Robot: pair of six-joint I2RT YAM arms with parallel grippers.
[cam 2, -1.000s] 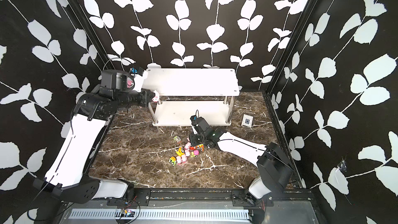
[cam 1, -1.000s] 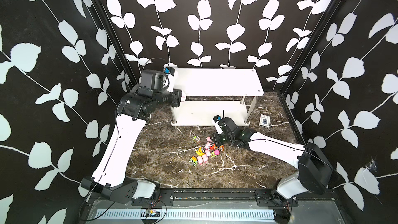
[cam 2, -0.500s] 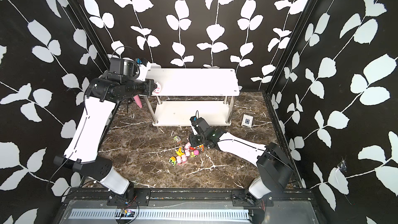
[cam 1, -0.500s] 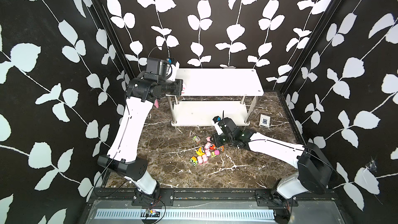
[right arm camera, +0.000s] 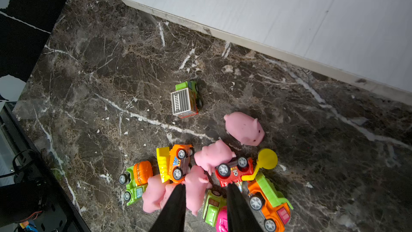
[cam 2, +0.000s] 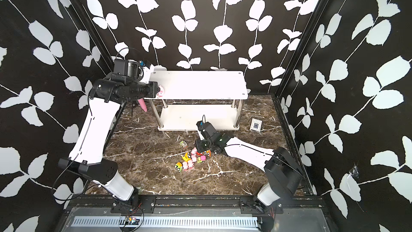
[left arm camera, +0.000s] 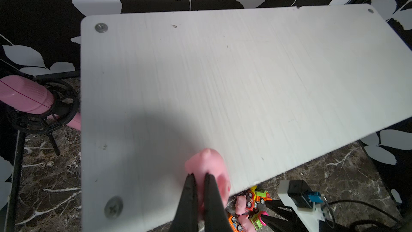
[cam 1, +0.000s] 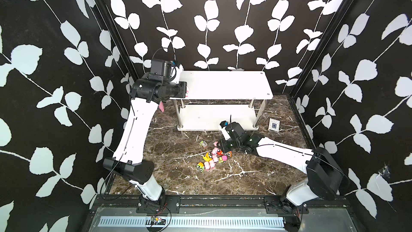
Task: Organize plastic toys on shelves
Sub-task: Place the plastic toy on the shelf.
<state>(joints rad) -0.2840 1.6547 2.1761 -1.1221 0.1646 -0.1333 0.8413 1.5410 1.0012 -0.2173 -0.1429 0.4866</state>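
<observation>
The shelves (cam 1: pixel 223 83) (cam 2: pixel 196 83) stand at the back, two white boards on metal posts. My left gripper (left arm camera: pixel 199 177) (cam 1: pixel 186 89) is shut on a pink pig (left arm camera: pixel 209 164) (cam 2: pixel 160 91), held just over the top board (left arm camera: pixel 223 74) near its front left corner. The other plastic toys (cam 1: pixel 211 158) (cam 2: pixel 192 159) lie in a heap on the marble floor in front of the shelves. My right gripper (right arm camera: pixel 206 186) is low over that heap and open. A pink pig (right arm camera: pixel 196 188) and a green vehicle (right arm camera: pixel 211 208) sit between its fingers (right arm camera: pixel 178 197).
A green truck (right arm camera: pixel 186 100) (cam 1: pixel 203 144) lies apart from the heap, towards the lower board (right arm camera: pixel 289 7). One pig (right arm camera: pixel 244 128) lies at the heap's edge. A pink microphone (left arm camera: pixel 24 95) (cam 2: pixel 142 104) stands on a black stand left of the shelves. A white-and-blue card box (cam 1: pixel 273 126) lies right of them.
My left arm has moved level towards the back, carrying the pig in over the top board's front left corner. The right gripper has stayed at the heap.
</observation>
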